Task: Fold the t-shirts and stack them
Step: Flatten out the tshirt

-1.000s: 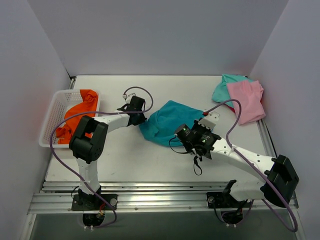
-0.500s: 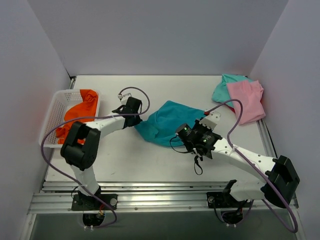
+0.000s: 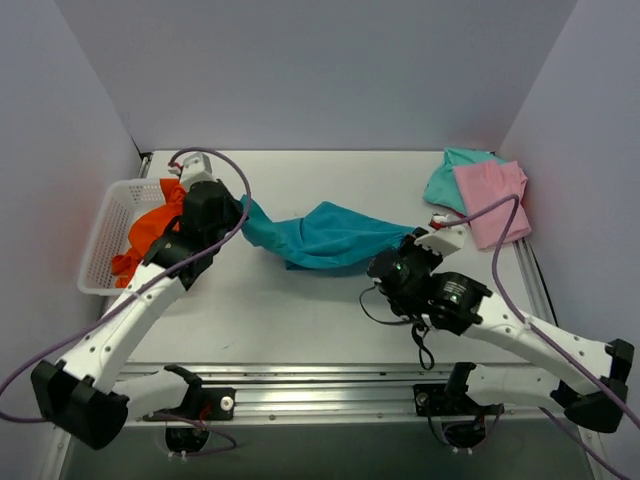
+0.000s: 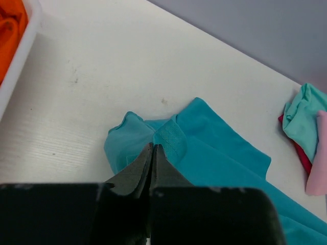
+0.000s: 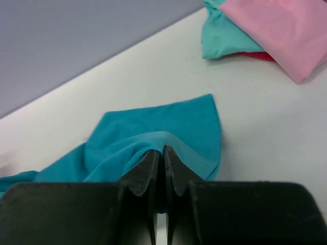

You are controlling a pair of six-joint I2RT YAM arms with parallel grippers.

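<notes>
The teal-blue t-shirt (image 3: 325, 237) hangs stretched between both grippers above the table's middle. My left gripper (image 3: 238, 208) is shut on its left end, seen in the left wrist view (image 4: 153, 147) pinching the collar band. My right gripper (image 3: 392, 262) is shut on its right end, seen in the right wrist view (image 5: 163, 151) pinching a hem fold. The pink t-shirt (image 3: 491, 200) lies folded on the mint-green one (image 3: 448, 178) at the back right. The orange t-shirt (image 3: 150, 228) sits in the basket at the left.
A white lattice basket (image 3: 104, 240) stands at the table's left edge, close behind my left arm. A bit of red cloth (image 5: 254, 55) shows under the pink and mint pile. Grey walls close in the back and sides.
Both arms have lifted and pulled apart. The left gripper moved up and left toward the basket, the right one moved up, and the crumpled teal shirt is now stretched out between them.
</notes>
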